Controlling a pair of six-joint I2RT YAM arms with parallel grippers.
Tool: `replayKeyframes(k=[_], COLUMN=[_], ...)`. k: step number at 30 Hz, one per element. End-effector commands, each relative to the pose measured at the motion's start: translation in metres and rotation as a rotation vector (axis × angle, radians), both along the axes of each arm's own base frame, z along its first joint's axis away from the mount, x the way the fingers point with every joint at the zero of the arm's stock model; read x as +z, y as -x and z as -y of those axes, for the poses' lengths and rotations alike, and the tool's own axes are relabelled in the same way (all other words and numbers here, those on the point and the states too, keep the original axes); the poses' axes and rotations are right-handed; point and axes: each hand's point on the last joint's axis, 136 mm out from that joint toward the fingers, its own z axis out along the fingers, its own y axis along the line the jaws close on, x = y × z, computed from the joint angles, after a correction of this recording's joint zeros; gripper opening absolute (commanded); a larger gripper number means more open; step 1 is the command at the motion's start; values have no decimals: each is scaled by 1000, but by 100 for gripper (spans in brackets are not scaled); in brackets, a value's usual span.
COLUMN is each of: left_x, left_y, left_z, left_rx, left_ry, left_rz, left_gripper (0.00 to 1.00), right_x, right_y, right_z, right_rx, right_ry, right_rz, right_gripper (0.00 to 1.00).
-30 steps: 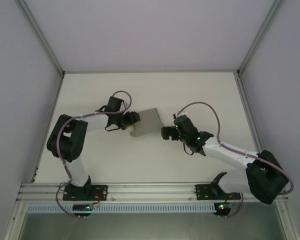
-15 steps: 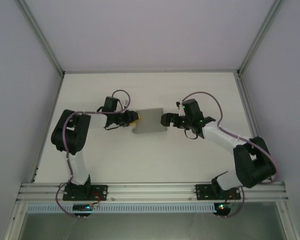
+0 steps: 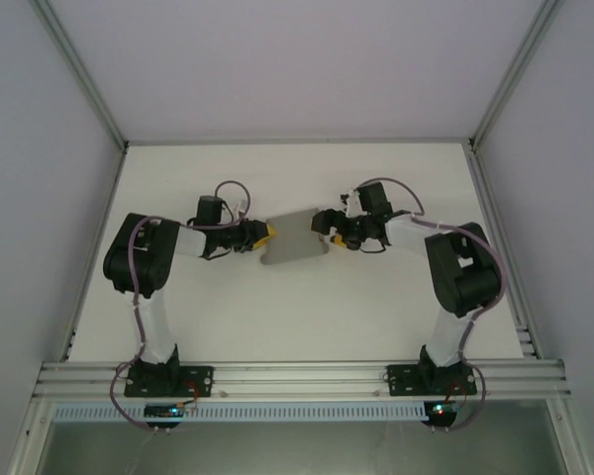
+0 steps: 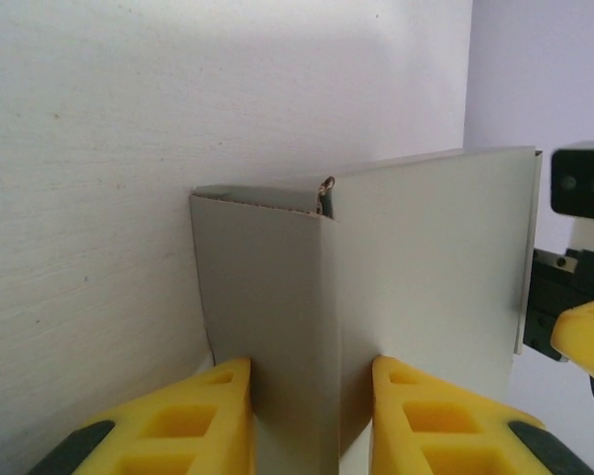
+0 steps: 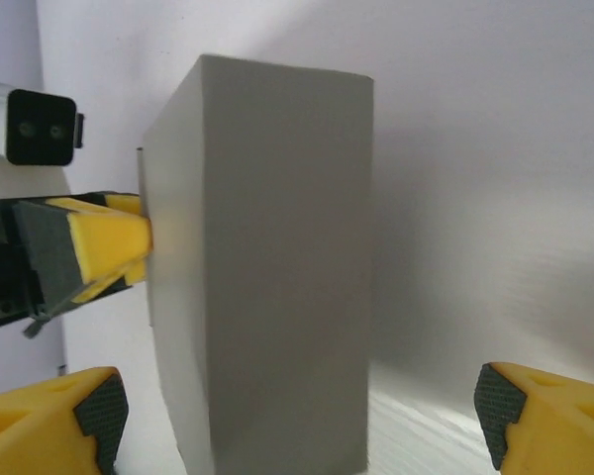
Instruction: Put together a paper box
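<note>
The paper box (image 3: 293,238) is grey thin cardboard, partly folded, lying mid-table between the two arms. My left gripper (image 3: 266,234) holds its left end. In the left wrist view the box (image 4: 376,287) stands as a folded sleeve, and the left gripper (image 4: 312,426) is shut on a creased corner, with yellow fingers (image 4: 203,421) pressed to both sides. My right gripper (image 3: 322,221) is at the box's right end. In the right wrist view the box (image 5: 277,287) sits between the wide-apart fingertips (image 5: 535,416) of the right gripper (image 5: 297,426), which is open and not touching it.
The white table (image 3: 297,317) is walled by a metal frame with posts (image 3: 84,89) at the back corners and a rail (image 3: 297,378) at the near edge. Both arm bases stand on that rail.
The right arm has swung farther back and left, bringing its open gripper up to the box's right end. The left gripper has just taken hold, and the box has turned slightly.
</note>
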Motion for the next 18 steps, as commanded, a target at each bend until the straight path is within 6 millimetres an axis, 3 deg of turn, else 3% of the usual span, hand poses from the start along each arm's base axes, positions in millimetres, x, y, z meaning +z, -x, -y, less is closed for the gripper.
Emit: replayKeyframes(k=[1,7,11,15,18], left_x=[-34,-30,-17,18,54], left_y=[13,10,2,-8,-12], left_z=[-9,-8,-5,2,6], left_rx=[6,-9,-18,-48,-70], left_ry=[-44,-36,-38,-37,-107], left_rz=[-100,-72,-22,95,222], left_gripper=[28,28,31,42,65], right_x=[13,27,31,36,41], right_y=[-12,-25,-25,-22,-19], right_z=[-20,-38,-41,-35,-26], right_rx=[26,24,22,11,-10], right_ry=[-152,-314,-342,-313,-265], right_rz=[-43,-50,-48,-38,-23], right_gripper=[86,61,46,42,41])
